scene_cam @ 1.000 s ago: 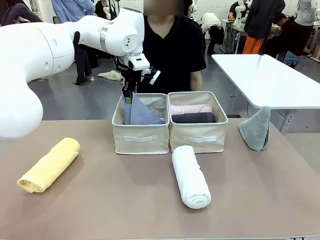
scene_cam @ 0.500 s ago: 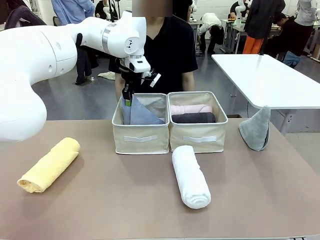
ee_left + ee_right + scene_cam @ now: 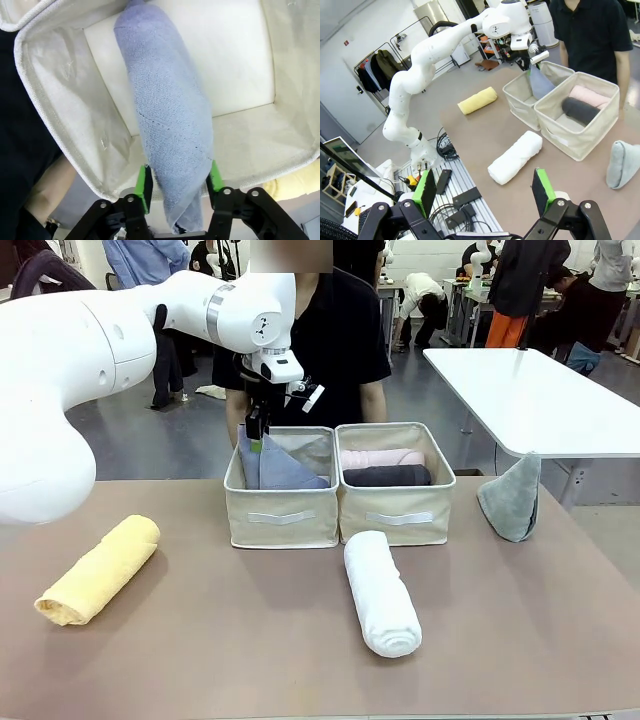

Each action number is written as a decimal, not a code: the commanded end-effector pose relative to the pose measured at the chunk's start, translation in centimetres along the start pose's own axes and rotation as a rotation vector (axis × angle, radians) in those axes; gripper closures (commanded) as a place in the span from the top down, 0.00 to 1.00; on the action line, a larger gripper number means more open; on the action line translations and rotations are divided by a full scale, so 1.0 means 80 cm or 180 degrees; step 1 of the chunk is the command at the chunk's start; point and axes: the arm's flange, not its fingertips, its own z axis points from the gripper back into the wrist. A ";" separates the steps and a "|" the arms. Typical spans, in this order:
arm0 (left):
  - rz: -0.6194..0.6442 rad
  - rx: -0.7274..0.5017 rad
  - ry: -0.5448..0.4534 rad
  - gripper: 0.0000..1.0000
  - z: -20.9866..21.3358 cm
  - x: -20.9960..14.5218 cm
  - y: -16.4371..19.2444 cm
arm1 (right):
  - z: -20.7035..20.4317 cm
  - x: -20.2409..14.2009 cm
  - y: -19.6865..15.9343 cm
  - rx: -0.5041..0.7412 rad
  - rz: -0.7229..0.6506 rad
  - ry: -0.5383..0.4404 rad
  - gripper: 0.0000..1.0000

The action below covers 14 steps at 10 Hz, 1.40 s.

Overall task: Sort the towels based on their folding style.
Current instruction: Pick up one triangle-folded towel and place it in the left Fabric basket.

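Bins stood side by side at twelve o'clock on the table point(image 3: 250, 650), both of cream cloth. The left bin point(image 3: 283, 515) held the lavender towel point(image 3: 280, 468) point(image 3: 170, 115), folded flat and standing on edge, leaning toward the bin's nine o'clock wall. The right bin point(image 3: 398, 515) held the pink roll point(image 3: 382, 457) point(image 3: 588, 95) at its twelve o'clock side and the dark grey roll point(image 3: 387, 476) point(image 3: 579, 110) just beside it, at six o'clock.

The white roll point(image 3: 381, 591) point(image 3: 515, 156) lay on the table at six o'clock of the right bin, its far end close against the bin's front wall. The yellow roll point(image 3: 98, 569) point(image 3: 477, 100) lay aslant, well apart from the bins, at eight o'clock. The grey-green towel point(image 3: 512, 499) point(image 3: 621, 163), folded to a triangle, stood at three o'clock of the right bin, near the table's edge.

The left gripper point(image 3: 256, 435) point(image 3: 179, 182) hung over the far nine o'clock corner of the left bin, fingers pointing down at the lavender towel's top edge. In the left wrist view its green pads point(image 3: 143, 187) flanked the towel's end, close against the cloth; whether they clamped it or stood free of it could not be told.

The right gripper point(image 3: 484, 192) hung high above the table, jaws spread wide with nothing between them.

A person point(image 3: 340, 340) in a black shirt stood behind the bins at twelve o'clock.
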 end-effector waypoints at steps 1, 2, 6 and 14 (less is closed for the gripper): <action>-0.0006 0.0043 0.0078 1.00 0.013 0.004 0.023 | 0.000 0.001 -0.001 0.0054 0.0033 -0.0017 1.00; -0.0008 0.0049 0.0069 1.00 0.015 0.003 0.023 | 0.000 0.001 -0.001 0.0054 0.0033 -0.0017 1.00; -0.0032 0.0057 0.0025 1.00 0.022 0.002 0.020 | 0.000 0.001 -0.001 0.0054 0.0033 -0.0017 1.00; 0.0631 0.0236 -0.1127 1.00 0.195 -0.245 -0.261 | 0.000 0.001 -0.001 0.0054 0.0033 -0.0017 1.00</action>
